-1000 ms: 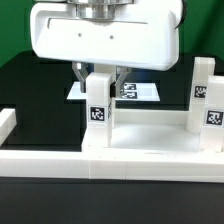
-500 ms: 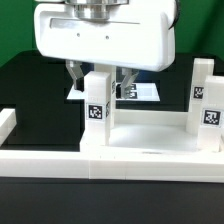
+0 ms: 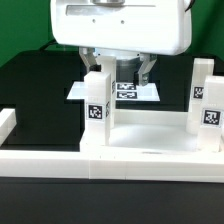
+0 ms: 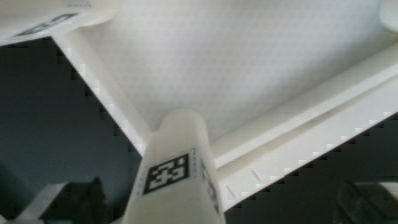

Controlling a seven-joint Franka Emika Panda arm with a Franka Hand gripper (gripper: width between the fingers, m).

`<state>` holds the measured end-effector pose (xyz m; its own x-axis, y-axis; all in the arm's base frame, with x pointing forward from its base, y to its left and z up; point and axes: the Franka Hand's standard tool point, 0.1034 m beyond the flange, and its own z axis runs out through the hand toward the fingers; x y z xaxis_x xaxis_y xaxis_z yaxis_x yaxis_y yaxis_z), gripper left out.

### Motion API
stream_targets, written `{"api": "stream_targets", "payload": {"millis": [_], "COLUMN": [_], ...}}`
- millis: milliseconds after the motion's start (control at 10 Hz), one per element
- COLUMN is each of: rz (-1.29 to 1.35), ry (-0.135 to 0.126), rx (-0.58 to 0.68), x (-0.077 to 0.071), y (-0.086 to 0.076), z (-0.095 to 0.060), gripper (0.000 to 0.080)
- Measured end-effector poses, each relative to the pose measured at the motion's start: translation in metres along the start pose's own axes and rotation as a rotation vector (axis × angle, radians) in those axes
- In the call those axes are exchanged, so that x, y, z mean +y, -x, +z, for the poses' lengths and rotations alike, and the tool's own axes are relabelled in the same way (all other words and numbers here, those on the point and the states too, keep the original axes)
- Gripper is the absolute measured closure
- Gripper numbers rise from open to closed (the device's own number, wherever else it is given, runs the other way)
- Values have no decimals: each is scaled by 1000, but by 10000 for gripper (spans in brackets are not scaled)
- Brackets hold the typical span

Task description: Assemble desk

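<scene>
The white desk tabletop (image 3: pixel 150 132) lies flat in the middle of the exterior view. A square white leg (image 3: pixel 98 100) with a black-white tag stands upright at its near left corner. Two more tagged legs (image 3: pixel 204 88) stand upright at the exterior view's right. My gripper (image 3: pixel 118 66) hangs just above the left leg, open, its dark fingers (image 3: pixel 148 68) apart and holding nothing. In the wrist view the same leg (image 4: pixel 178 165) rises between my open gripper (image 4: pixel 214 208) fingers (image 4: pixel 68 200), with the tabletop (image 4: pixel 249 70) beyond it.
A long white border rail (image 3: pixel 60 162) runs along the front, and its end (image 3: pixel 8 124) turns up at the exterior view's left. The marker board (image 3: pixel 128 92) lies on the black table behind the tabletop.
The jaws have spread wide and let go of the left leg. The gripper has risen and shifted toward the exterior view's right. The leg stays upright.
</scene>
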<state>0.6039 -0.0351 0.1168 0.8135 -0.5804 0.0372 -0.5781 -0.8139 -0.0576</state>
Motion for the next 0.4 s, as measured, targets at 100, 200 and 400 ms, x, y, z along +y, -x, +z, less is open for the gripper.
{"api": "stream_targets", "payload": {"millis": [100,200,400], "rz": [0,-1,-1], "ry": [0,0,1], "rx": [0,-1,-1], "x": [0,0,0], "y": [0,0,0], "z": [0,0,1], "gripper": [151,151,151]}}
